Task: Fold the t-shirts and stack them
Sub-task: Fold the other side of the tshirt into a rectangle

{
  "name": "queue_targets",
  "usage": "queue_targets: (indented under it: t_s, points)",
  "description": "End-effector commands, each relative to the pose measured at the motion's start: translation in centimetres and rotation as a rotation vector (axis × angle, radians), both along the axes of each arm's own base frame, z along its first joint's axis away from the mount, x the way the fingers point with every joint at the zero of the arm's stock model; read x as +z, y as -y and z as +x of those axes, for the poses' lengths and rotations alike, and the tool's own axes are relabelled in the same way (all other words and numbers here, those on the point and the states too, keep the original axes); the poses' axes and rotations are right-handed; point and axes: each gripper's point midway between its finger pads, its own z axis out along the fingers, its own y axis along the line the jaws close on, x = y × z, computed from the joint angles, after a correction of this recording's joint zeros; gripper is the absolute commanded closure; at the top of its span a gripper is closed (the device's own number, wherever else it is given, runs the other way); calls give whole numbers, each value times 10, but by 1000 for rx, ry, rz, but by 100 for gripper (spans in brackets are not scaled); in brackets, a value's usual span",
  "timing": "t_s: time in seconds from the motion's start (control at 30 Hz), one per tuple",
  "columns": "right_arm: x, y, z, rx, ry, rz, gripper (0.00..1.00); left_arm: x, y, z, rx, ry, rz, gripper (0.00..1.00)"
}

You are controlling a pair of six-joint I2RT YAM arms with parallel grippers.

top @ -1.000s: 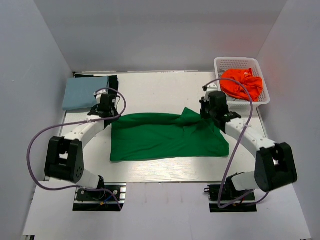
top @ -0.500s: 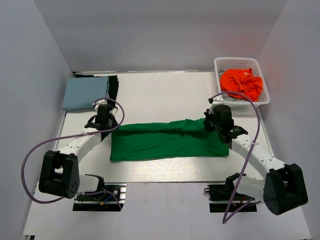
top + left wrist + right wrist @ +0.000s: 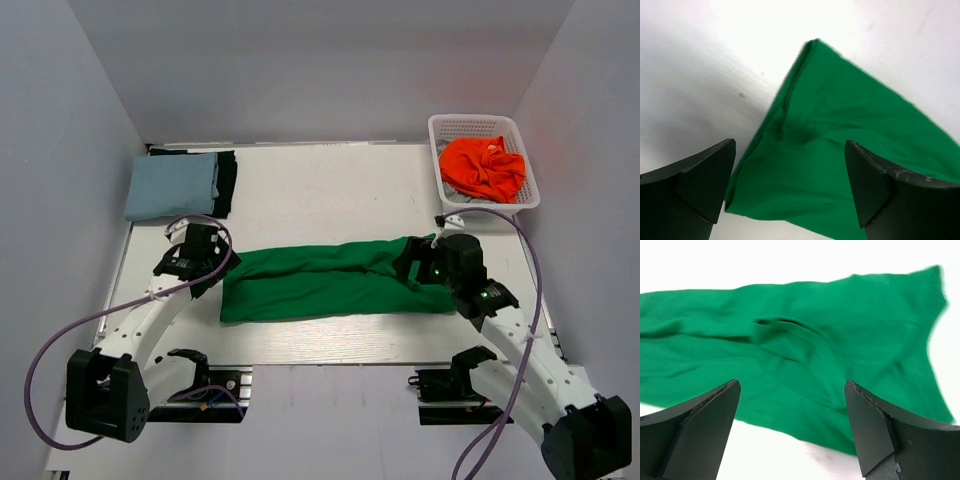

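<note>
A bright green t-shirt [image 3: 330,280] lies folded into a long band across the middle of the table. My left gripper [image 3: 205,262] hovers at its left end, jaws open, the green cloth [image 3: 830,150] lying loose below them. Over the band's right end is my right gripper [image 3: 425,262], also open and holding nothing, with the cloth [image 3: 800,360] flat beneath it. A folded pale blue t-shirt [image 3: 172,186] sits on a black one [image 3: 228,180] at the back left. An orange t-shirt [image 3: 483,168] lies crumpled in the basket.
The white mesh basket [image 3: 483,126] stands at the back right corner. White walls close in the table on three sides. Purple cables loop from both arms.
Both grippers drew the shirt's far edge toward the near side, folding it into a narrower band, then opened and let go. Both arms have pulled back toward their bases.
</note>
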Motion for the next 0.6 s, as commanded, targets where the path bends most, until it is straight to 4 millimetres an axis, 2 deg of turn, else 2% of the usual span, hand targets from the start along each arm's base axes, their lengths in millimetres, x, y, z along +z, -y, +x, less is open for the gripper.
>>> queue_targets:
  t_s: [0.0, 0.03, 0.07, 0.1, 0.13, 0.17, 0.2, 0.23, 0.27, 0.3, 0.33, 0.43, 0.5, 0.57]
  points:
    - [28, -41, 11, 164, 56, 123, 10, 33, 19, 28, -61, 117, -70, 0]
    - [32, -53, 27, 197, 60, 133, 10, 43, 25, 41, -87, 168, -86, 0]
    - [31, -57, 31, 213, 55, 128, 10, 45, 33, 46, -121, 177, -108, 0]
    - [42, -66, 39, 241, 77, 142, 10, 48, 36, 51, -141, 183, -111, 0]
    - [21, -74, 48, 256, 15, 125, 10, 56, 41, 61, -161, 214, -119, 0]
    - [35, -80, 61, 271, 54, 129, 10, 51, 47, 65, -191, 195, -135, 0]
    - [31, -85, 64, 283, 38, 127, 10, 49, 50, 67, -199, 186, -144, 0]
    - [7, -89, 70, 288, -23, 107, 10, 53, 51, 74, -209, 207, -138, 0]
    - [14, -95, 77, 302, -17, 118, 10, 49, 54, 73, -226, 193, -141, 0]
    - [9, -98, 77, 315, -34, 121, 10, 43, 56, 75, -232, 176, -146, 0]
    - [-7, -102, 75, 329, -79, 111, 10, 44, 56, 77, -243, 176, -136, 0]
    - [-30, -106, 67, 355, -107, 108, 10, 35, 58, 76, -250, 149, -143, 0]
    - [-40, -107, 59, 370, -140, 104, 10, 32, 56, 77, -252, 140, -128, 0]
    - [-51, -108, 41, 396, -198, 94, 10, 27, 53, 75, -243, 122, -117, 0]
